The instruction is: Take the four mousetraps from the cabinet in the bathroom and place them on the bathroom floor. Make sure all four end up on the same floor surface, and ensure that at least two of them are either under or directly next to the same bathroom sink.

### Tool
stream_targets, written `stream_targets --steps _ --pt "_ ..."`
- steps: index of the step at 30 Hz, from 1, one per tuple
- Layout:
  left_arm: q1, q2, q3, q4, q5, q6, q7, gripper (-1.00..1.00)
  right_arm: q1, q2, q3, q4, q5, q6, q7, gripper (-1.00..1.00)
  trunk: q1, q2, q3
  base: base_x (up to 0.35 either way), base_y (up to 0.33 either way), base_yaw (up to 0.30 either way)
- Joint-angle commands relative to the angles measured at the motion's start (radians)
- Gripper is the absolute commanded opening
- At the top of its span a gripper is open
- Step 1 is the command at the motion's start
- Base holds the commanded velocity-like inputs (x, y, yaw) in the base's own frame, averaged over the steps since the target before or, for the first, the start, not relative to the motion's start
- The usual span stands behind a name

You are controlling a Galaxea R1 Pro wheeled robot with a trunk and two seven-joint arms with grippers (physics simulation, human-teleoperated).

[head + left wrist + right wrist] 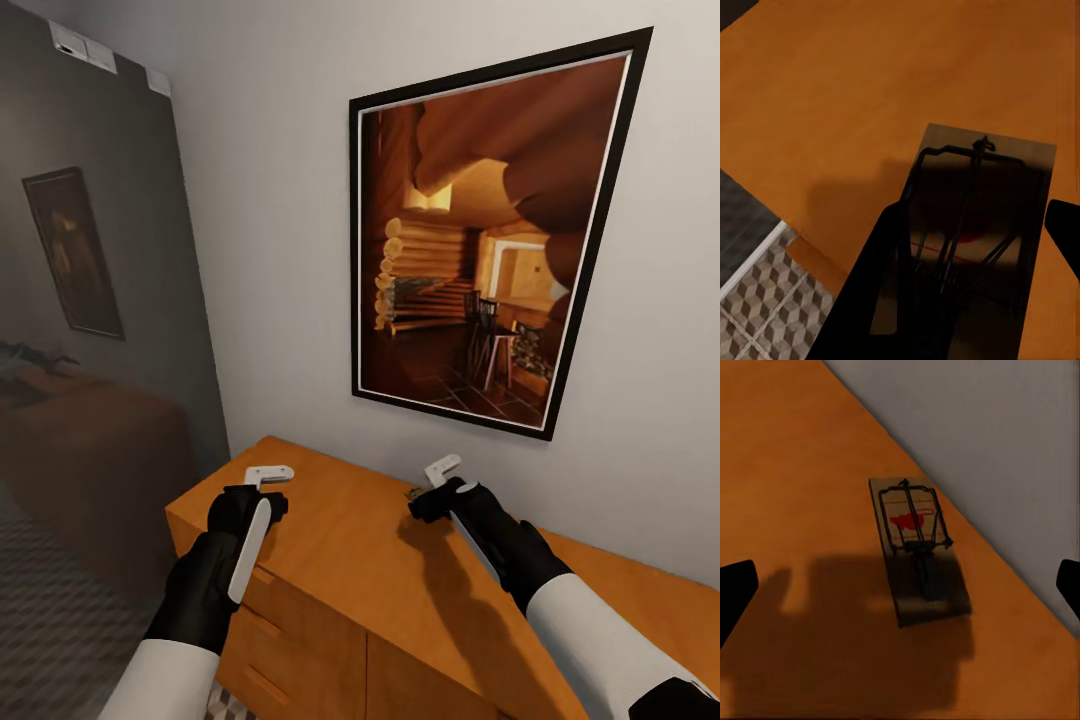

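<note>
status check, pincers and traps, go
Left pincer around one mousetrap, closure unclear. Right pincer open above another mousetrap on cabinet. Nothing blocking.

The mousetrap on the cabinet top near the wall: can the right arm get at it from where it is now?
Probably yes. The mousetrap lies flat on the cabinet, close to the wall; the right gripper hangs open above it, and nothing lies between.

Large black-framed picture (492, 235) of a log cabin interior hangs on the pale wall (270, 250). Smaller dark reflection of it in the shiny grey surface at left. Two white wall plates (85, 45) near the upper left corner.
</note>
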Motion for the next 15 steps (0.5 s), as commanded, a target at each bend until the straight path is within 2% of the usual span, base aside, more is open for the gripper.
stream_targets --steps 1,8,12,15 --pt "-0.001 0.000 -0.011 -0.001 0.008 0.003 0.009 -1.00 -0.002 -0.007 0.002 -0.005 0.003 0.005 0.011 1.00 0.000 -0.001 -0.002 0.000 0.000 0.000" --pt "-0.001 0.000 -0.047 -0.001 0.008 0.002 0.010 -1.00 -0.011 -0.041 -0.017 -0.020 0.006 0.005 0.031 1.00 0.000 -0.001 -0.002 0.000 0.000 0.000" --pt "-0.001 0.000 -0.051 -0.001 0.008 0.002 0.009 -1.00 -0.012 -0.081 -0.022 -0.029 0.006 0.004 0.038 1.00 0.000 -0.001 -0.002 0.000 0.000 0.000" --pt "-0.001 0.000 -0.053 -0.001 0.008 0.002 0.009 -1.00 -0.013 -0.116 -0.030 -0.032 0.002 0.004 0.083 1.00 0.000 -0.001 -0.002 0.000 0.000 0.000"
